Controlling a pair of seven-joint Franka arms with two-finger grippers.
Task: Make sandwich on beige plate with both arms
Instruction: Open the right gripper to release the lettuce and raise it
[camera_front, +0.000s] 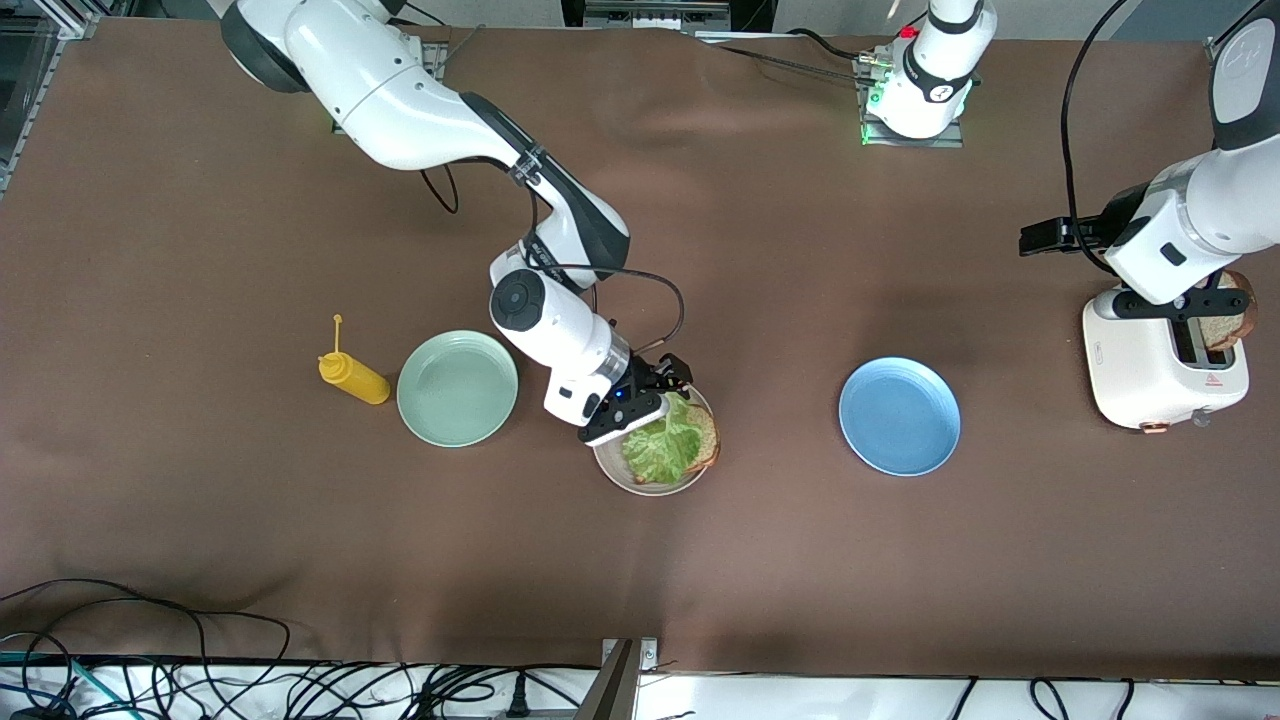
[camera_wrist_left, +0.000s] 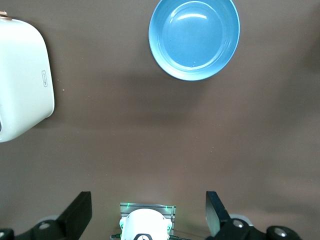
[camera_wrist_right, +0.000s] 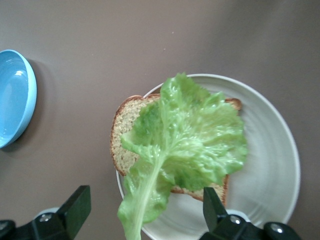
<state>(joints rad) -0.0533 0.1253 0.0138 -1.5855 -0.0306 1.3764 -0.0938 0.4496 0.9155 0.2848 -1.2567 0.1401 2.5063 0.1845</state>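
Observation:
The beige plate (camera_front: 640, 486) lies mid-table and holds one brown bread slice (camera_front: 708, 435) with a green lettuce leaf (camera_front: 662, 447) on top. My right gripper (camera_front: 652, 383) hovers just over the plate's edge, open. In the right wrist view the lettuce (camera_wrist_right: 195, 135) covers the slice (camera_wrist_right: 125, 135) on the plate (camera_wrist_right: 270, 170), and its stem hangs over the rim between the spread fingers of the gripper (camera_wrist_right: 145, 210), untouched. A second bread slice (camera_front: 1228, 318) stands in the toaster (camera_front: 1140, 375). My left gripper (camera_front: 1165, 296) is up above the toaster, open and empty (camera_wrist_left: 148, 210).
A blue plate (camera_front: 899, 416) lies between the beige plate and the toaster; it also shows in the left wrist view (camera_wrist_left: 194, 37). A mint-green plate (camera_front: 458, 388) and a yellow squeeze bottle (camera_front: 352, 378) lie toward the right arm's end.

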